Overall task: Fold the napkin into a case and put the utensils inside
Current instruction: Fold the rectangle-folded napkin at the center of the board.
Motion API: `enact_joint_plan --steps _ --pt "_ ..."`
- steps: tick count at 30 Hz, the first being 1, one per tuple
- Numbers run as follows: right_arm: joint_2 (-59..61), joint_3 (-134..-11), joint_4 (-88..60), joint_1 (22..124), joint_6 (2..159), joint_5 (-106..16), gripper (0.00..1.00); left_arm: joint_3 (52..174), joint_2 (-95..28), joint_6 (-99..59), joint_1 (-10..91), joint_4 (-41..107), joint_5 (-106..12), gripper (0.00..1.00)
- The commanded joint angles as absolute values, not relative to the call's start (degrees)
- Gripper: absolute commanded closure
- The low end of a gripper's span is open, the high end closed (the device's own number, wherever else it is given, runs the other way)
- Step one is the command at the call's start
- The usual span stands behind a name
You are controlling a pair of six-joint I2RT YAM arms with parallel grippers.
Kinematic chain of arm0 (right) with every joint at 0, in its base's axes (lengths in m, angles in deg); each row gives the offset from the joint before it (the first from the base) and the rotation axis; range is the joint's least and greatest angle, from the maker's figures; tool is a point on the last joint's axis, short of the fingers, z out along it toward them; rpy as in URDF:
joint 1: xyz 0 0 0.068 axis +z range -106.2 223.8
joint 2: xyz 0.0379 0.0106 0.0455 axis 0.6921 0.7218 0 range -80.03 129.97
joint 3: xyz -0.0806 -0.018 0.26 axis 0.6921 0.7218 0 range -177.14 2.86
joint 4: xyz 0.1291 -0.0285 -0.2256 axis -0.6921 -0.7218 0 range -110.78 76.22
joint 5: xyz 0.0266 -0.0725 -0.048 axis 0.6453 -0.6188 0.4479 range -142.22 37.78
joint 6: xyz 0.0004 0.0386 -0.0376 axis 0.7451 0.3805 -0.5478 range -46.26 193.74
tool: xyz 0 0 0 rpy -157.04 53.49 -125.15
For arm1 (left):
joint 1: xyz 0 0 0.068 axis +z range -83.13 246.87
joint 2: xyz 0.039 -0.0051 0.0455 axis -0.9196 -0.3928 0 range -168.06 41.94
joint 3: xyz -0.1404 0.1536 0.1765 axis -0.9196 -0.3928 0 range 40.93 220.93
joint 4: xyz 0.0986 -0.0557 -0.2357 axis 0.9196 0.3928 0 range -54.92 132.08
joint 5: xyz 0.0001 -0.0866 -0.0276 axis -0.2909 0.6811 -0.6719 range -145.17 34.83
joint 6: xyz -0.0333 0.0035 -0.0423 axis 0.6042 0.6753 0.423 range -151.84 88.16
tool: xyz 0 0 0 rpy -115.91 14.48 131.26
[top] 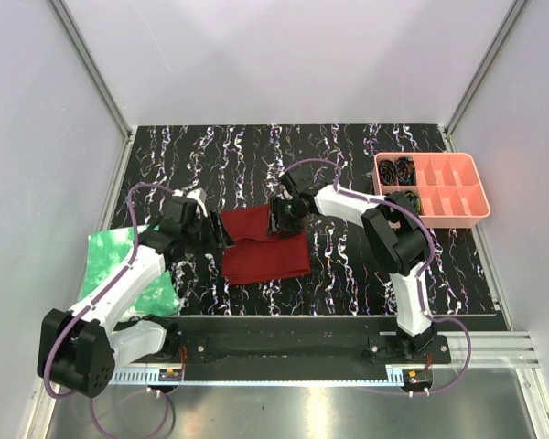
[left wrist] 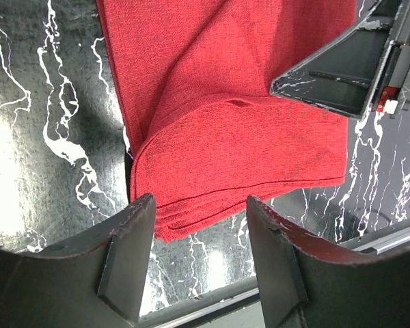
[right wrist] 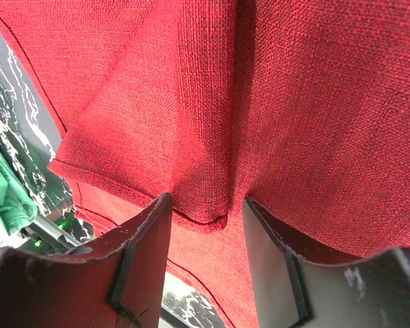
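Maroon napkin (top: 263, 251) lies at the centre of the black marbled table (top: 348, 265), folded into a layered rectangle. Its near part rests flat. A fold across its middle runs between my two grippers.

Left gripper (top: 215, 229): positioned at the left edge of the napkin. In the left wrist view this gripper (left wrist: 199, 205) has its jaws standing apart. The stacked edges of the napkin (left wrist: 239, 143) reach into the gap between the fingers (left wrist: 133, 239). Nothing is clamped.

Right gripper (top: 279, 212): positioned at the far right edge of the napkin. In the right wrist view this gripper (right wrist: 205, 201) is open over a raised pleat of the napkin (right wrist: 294, 102). The pleat fills the gap between the fingers (right wrist: 147, 239), and the cloth tents up toward them from both sides. The same gripper (left wrist: 342, 75) shows in the left wrist view, resting over the cloth.

Green sheet (top: 110, 256): crinkled, near left, beside my left arm and apart from the napkin.

Tray (top: 476, 197): pink, compartmented, far right, holding dark coiled items.
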State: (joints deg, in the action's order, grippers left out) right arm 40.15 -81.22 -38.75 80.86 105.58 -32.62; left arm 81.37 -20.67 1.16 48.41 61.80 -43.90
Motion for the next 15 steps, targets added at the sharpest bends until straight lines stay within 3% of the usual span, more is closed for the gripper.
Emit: enact_joint_plan --steps 1,9,10,13,15 --pt "38.7 -80.0 -38.4 81.3 104.3 -33.1 0.49 81.8 -20.2 2.0 48.7 60.9 -42.8 0.42" --pt "38.0 -82.6 -37.8 81.8 104.7 -32.0 0.76 80.3 -17.7 3.3 48.7 61.2 -44.0 0.44" --pt "38.0 -83.4 -38.0 82.4 104.6 -32.2 0.85 80.1 -17.6 3.5 48.7 61.2 -44.4 0.44" --pt "39.2 -87.4 -39.3 83.3 104.4 -31.6 0.98 79.9 -17.3 3.7 48.8 61.2 -44.5 0.45" --pt "41.9 -91.2 -39.8 83.9 105.3 -30.4 1.00 79.9 -17.1 3.8 48.9 61.2 -44.4 0.45"
